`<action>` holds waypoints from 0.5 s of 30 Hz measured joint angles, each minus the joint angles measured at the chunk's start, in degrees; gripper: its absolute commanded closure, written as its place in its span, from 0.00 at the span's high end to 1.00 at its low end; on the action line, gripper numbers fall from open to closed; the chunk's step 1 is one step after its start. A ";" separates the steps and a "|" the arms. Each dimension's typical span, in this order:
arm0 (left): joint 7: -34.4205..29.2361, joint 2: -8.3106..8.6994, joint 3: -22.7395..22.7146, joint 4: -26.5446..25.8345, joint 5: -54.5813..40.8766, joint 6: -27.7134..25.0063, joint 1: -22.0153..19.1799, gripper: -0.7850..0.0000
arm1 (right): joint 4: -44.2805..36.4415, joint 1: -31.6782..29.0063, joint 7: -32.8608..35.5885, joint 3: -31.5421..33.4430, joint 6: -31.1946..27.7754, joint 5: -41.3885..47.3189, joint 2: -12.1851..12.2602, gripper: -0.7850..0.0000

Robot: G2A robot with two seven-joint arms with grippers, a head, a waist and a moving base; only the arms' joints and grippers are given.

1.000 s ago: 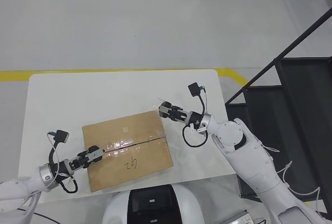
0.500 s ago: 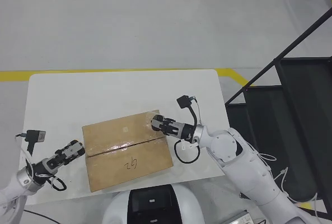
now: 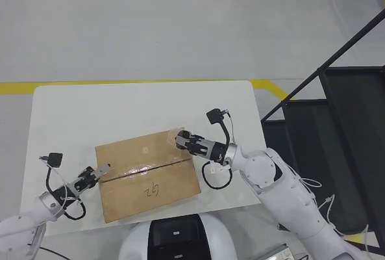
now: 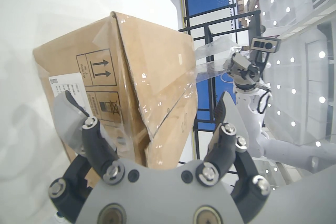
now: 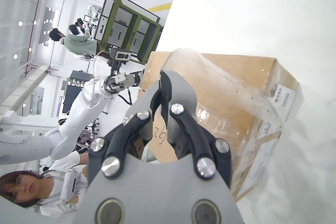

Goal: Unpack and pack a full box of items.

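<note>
A brown cardboard box (image 3: 147, 172) lies in the middle of the white table (image 3: 69, 110), with its top seam under clear tape. My left gripper (image 3: 101, 170) is open at the box's left end, level with the seam. In the left wrist view its fingers (image 4: 65, 104) straddle that end of the box (image 4: 157, 64). My right gripper (image 3: 181, 140) sits over the box's far right corner, shut on a strip of clear tape (image 5: 223, 88) that lifts off the box (image 5: 249, 70). The left wrist view shows that tape (image 4: 210, 68) stretched from the box to the right gripper (image 4: 236, 64).
A black metal shelf rack stands just right of the table. A yellow floor line (image 3: 10, 88) runs behind the table's far edge. Bare table surface lies beyond and to the left of the box.
My left gripper drew back from the box's left end, then returned close to it. My right gripper moved from beyond the box's far right corner to over that corner.
</note>
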 measured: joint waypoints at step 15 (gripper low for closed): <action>-5.26 -0.71 9.02 0.92 -2.02 2.07 -8.64 1.00 | -1.02 -6.54 -1.66 6.40 0.27 -1.44 1.12 0.00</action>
